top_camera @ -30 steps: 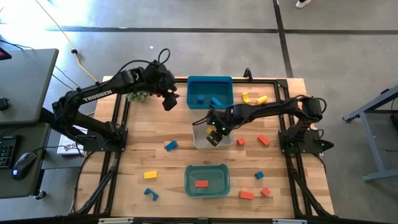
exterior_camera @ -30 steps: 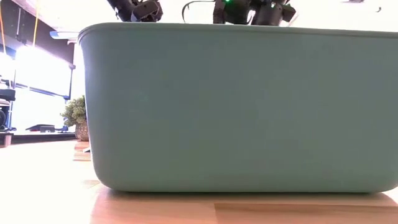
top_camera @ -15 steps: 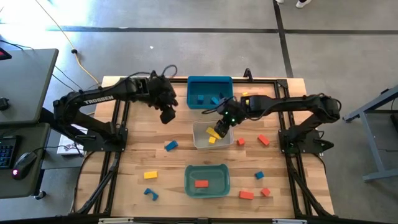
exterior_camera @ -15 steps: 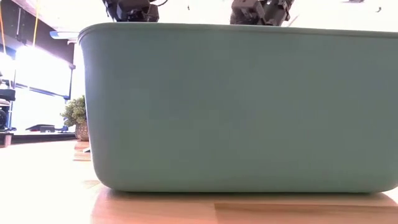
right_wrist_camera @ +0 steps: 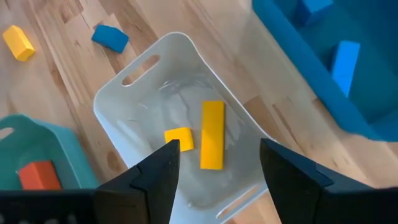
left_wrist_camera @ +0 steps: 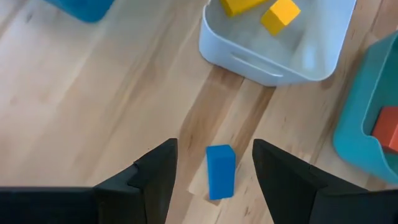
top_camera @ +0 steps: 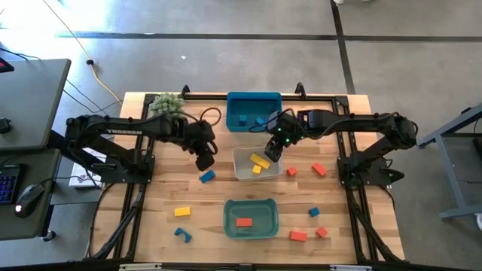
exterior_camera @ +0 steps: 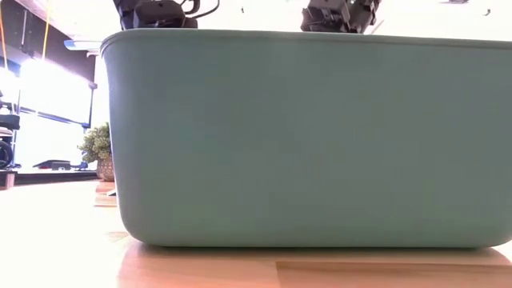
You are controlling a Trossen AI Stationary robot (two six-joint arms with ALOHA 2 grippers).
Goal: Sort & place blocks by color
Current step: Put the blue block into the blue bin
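Seen from the left wrist: open left pincer (left_wrist_camera: 214, 167) over a blue block (left_wrist_camera: 220, 172) on the tabletop (left_wrist_camera: 93, 93); from the right wrist: open, empty right pincer (right_wrist_camera: 214, 163) above white bin (right_wrist_camera: 118, 99) holding yellow bar (right_wrist_camera: 212, 134) and yellow cube (right_wrist_camera: 180, 138).

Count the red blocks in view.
5 red blocks: one in the teal bin, two right of the white bin, two toward the front right corner. Others may be hidden.

Two blocks (top_camera: 258, 163) lie in the middle bin (top_camera: 242, 173)
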